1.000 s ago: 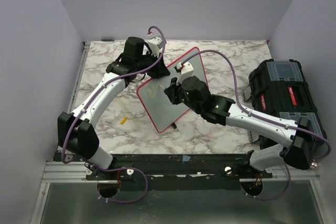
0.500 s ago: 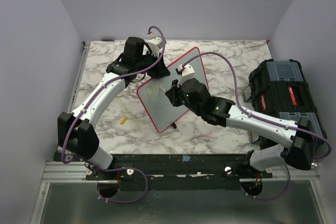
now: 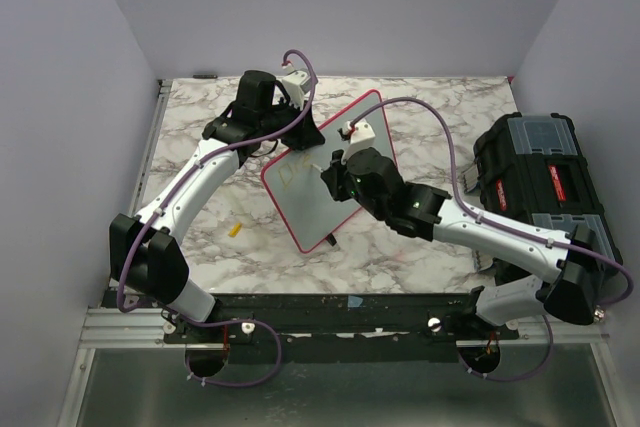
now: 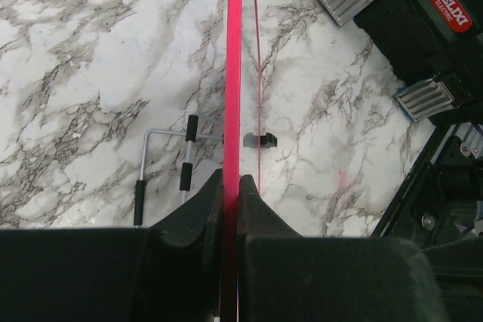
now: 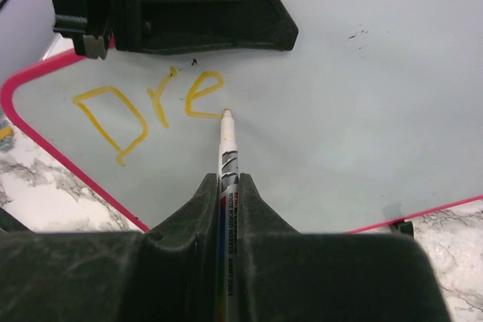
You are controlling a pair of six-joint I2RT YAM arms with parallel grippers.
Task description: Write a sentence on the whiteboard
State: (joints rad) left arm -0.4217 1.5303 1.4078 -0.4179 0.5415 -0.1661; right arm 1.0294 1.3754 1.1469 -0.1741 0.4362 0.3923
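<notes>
- My left gripper is clamped tight on the red rim of the whiteboard, mid marble table.
- My right gripper pinches a marker, its tip touching the board just after the sentence, yellow letters "Dre".

Glossy smooth whiteboard on polished marble-patterned table.

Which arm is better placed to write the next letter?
Right. The right gripper holds the marker, tip at the whiteboard just after the yellow lettering; the left gripper clamps the board's rim.
</notes>
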